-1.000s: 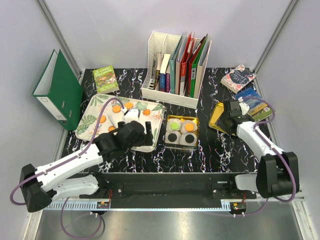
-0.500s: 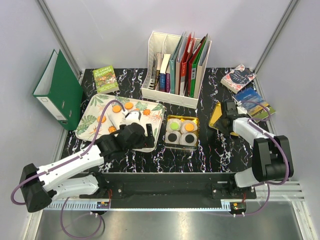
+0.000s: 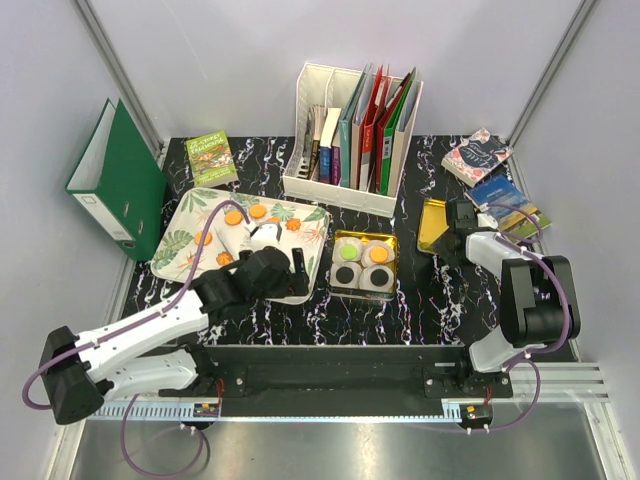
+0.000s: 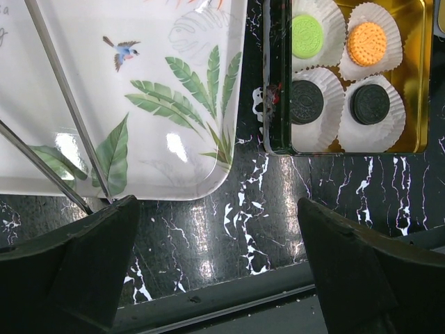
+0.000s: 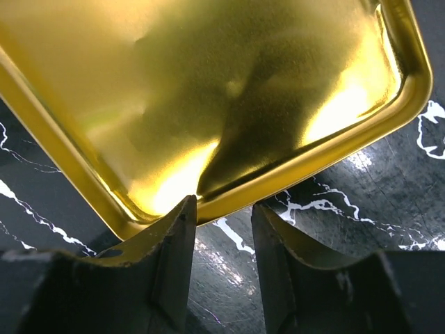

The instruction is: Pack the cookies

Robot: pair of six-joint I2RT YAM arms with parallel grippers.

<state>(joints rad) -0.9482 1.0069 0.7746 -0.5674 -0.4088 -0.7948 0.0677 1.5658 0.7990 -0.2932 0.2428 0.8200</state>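
Several orange cookies (image 3: 258,211) lie on the leaf-patterned tray (image 3: 185,255). The gold tin (image 3: 365,234) holds a green cookie (image 4: 306,36), an orange one (image 4: 366,43) and two black ones (image 4: 306,101), each in a white paper cup. My left gripper (image 4: 217,209) hovers wide open over the table by the tray's near right corner (image 4: 208,174), holding nothing. My right gripper (image 5: 224,205) sits at the near rim of the gold lid (image 5: 208,83), which lies right of the tin. Its jaws are narrow but apart, the left fingertip (image 5: 182,209) against the lid's edge.
A white file holder (image 3: 350,130) full of books stands at the back. A green binder (image 3: 120,180) leans at the left, with a green book (image 3: 212,158) beside it. Two more books (image 3: 478,157) lie at the back right, close behind the right gripper (image 3: 452,228).
The right arm's elbow has folded back toward the lid and its jaws have narrowed at the lid's rim. The left arm has barely moved.
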